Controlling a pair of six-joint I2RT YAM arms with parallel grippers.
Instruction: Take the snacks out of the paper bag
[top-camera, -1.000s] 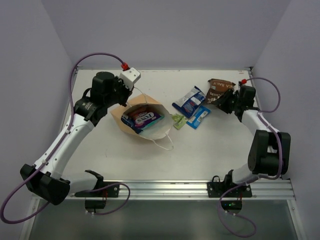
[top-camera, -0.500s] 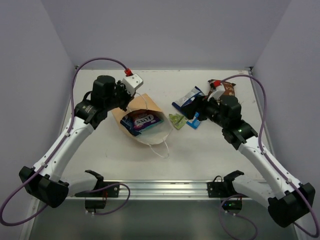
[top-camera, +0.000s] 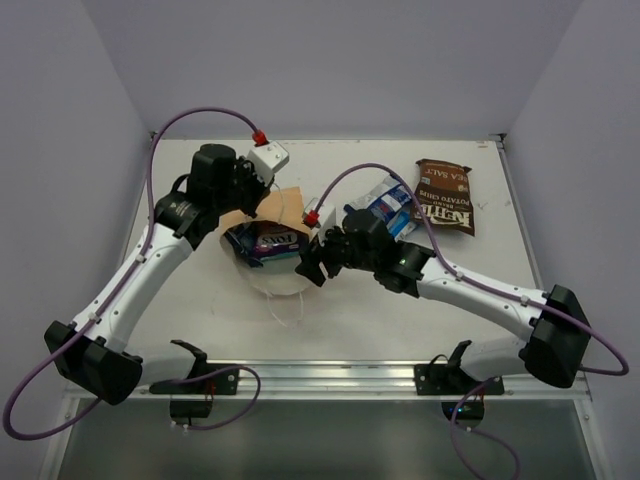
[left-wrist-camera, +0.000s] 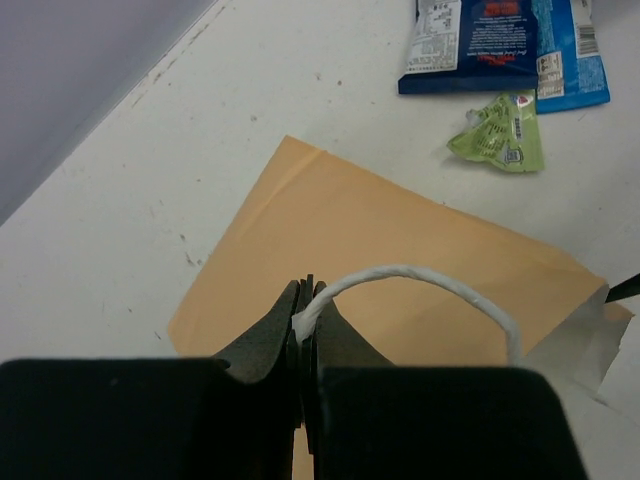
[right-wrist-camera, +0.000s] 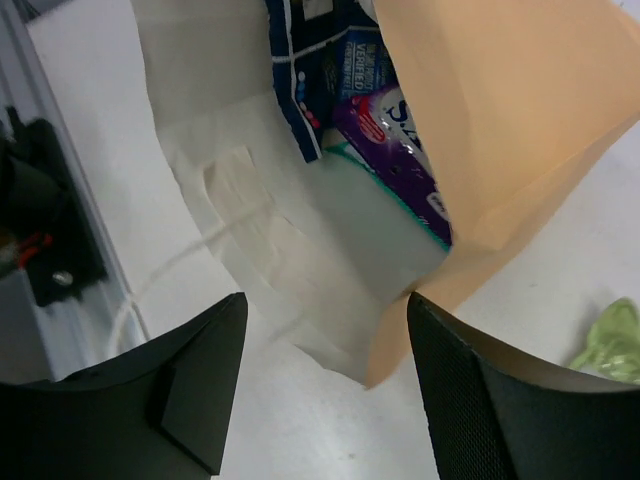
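Bag: the tan kraft paper bag (top-camera: 285, 203) lies on its side on the white table (top-camera: 230, 312), near the left arm.
Out: 4 show beside it: brown glossy chip bag (top-camera: 444, 195), dark-blue-and-white packet (left-wrist-camera: 480, 45), light-blue packet (left-wrist-camera: 575, 55), tiny green wrapper (left-wrist-camera: 500, 135).
Left inside: at least 2, purple candy bag (right-wrist-camera: 395, 140) and dark-blue chip packet (right-wrist-camera: 305, 80).
Left gripper (left-wrist-camera: 305, 300): clenched on the white string handle (left-wrist-camera: 420, 278).
Right gripper (right-wrist-camera: 325, 310): fingers spread, empty, at the bag's mouth.
Progress: likely past halfway.

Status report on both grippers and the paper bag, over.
Left gripper shut on the string handle of the paper bag. Right gripper open at the bag's mouth. Purple packet and dark-blue packet inside. Nothing seen blocking the mouth.
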